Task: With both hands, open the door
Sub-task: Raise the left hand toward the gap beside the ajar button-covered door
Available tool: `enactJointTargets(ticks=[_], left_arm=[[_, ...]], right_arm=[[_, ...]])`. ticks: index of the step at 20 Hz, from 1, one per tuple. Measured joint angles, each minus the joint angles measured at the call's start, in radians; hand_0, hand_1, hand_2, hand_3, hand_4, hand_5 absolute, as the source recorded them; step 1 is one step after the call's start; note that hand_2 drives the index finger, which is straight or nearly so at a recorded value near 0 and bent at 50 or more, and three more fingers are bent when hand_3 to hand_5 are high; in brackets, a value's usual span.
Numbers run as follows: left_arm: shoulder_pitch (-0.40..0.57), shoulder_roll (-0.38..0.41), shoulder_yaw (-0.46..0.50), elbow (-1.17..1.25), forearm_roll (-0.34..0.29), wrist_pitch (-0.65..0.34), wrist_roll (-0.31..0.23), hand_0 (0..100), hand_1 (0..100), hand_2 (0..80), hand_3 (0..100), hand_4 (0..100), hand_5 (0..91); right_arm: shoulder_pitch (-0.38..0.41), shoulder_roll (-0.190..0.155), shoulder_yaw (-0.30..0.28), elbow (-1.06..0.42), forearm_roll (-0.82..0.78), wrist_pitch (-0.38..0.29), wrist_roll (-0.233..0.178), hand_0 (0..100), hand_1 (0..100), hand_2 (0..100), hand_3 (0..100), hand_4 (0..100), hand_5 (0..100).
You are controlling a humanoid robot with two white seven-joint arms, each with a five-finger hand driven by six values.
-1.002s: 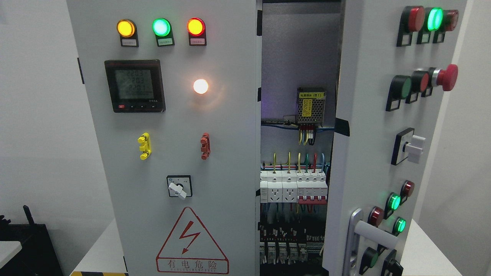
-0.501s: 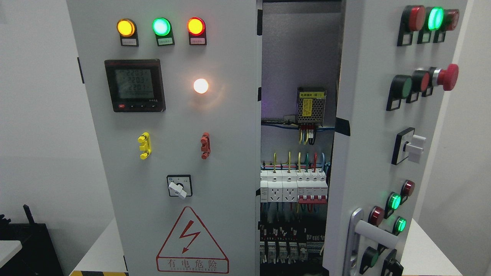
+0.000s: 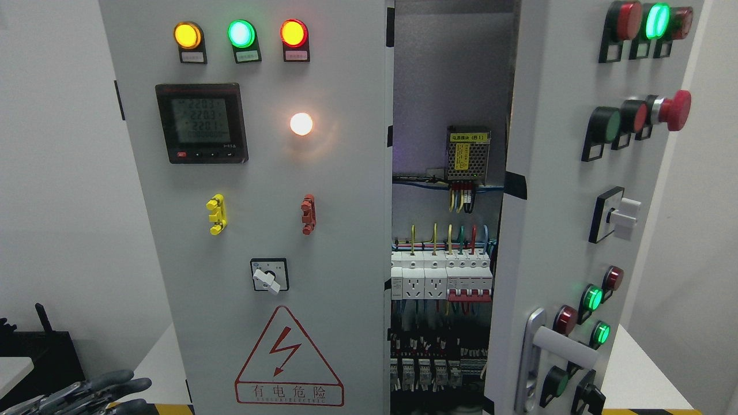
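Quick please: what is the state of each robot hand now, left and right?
Left hand: open, fingers stretched out, holding nothing, low beside the cabinet.
Right hand: not in view.

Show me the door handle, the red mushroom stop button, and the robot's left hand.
door handle (image 3: 562,346), head view, on its white bar.
red mushroom stop button (image 3: 679,109), head view, on its red cap.
left hand (image 3: 92,389), head view, on its grey fingers.

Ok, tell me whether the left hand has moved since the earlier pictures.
Yes. The left hand has come up into view at the lower left corner, left of the cabinet's closed left door, fingers spread and holding nothing. Earlier it was out of view.
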Motion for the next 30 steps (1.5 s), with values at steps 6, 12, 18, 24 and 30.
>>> enactJointTargets(ticks=[6, 12, 18, 24, 30], left_arm=[[-0.032, 0.163, 0.026, -0.005, 0.145, 0.016, -0.02, 0, 0, 0.0, 0, 3, 0.0], [-0.037, 0.272, 0.041, 0.0, 0.219, 0.018, -0.021, 0, 0, 0.0, 0, 3, 0.0], [-0.045, 0.333, 0.046, 0.008, 0.248, 0.022, -0.022, 0, 0, 0.0, 0, 3, 0.0], [-0.213, 0.36, -0.044, 0.012, 0.267, 0.018, -0.023, 0, 0, 0.0, 0, 3, 0.0], [-0.491, 0.332, -0.233, 0.015, 0.259, 0.03, -0.025, 0, 0, 0.0, 0, 3, 0.0]], right_arm=[[0.0, 0.0, 0.0, 0.0, 0.0, 0.0, 0.0, 0, 0, 0, 0, 0, 0], [0.0, 0.0, 0.0, 0.0, 0.0, 0.0, 0.0, 0, 0, 0, 0, 0, 0], [0.0, 0.0, 0.0, 0.0, 0.0, 0.0, 0.0, 0, 0, 0, 0, 0, 0], [0.0, 0.0, 0.0, 0.0, 0.0, 0.0, 0.0, 0, 0, 0, 0, 0, 0], [0.0, 0.0, 0.0, 0.0, 0.0, 0.0, -0.001, 0, 0, 0, 0, 0, 0]])
